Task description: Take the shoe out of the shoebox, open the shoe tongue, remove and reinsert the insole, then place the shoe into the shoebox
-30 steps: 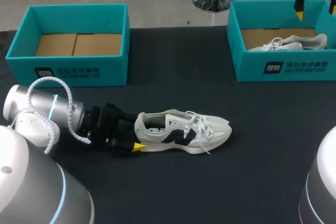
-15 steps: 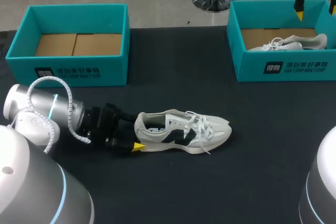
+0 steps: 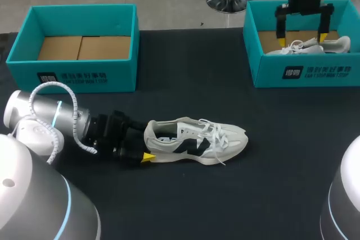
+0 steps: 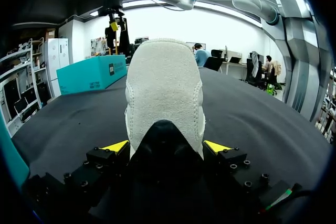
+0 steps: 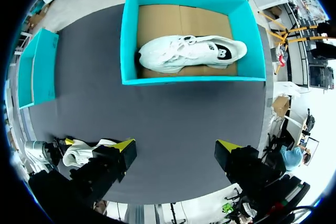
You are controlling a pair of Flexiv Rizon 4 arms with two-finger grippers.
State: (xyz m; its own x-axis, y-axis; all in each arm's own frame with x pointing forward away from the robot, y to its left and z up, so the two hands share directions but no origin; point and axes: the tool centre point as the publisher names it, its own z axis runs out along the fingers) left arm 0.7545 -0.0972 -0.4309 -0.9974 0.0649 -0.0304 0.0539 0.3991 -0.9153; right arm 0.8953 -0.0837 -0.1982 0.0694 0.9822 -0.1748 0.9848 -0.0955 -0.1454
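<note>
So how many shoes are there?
2. One shoe lies on the table, heel in the left gripper. The other shoe sits in the right shoebox, below the right gripper. The left shoebox looks empty.

shoe (image 4: 164, 85): rough suede heel | shoebox (image 3: 121, 74): matt cardboard | table (image 3: 270, 139): dark matt cloth
</note>
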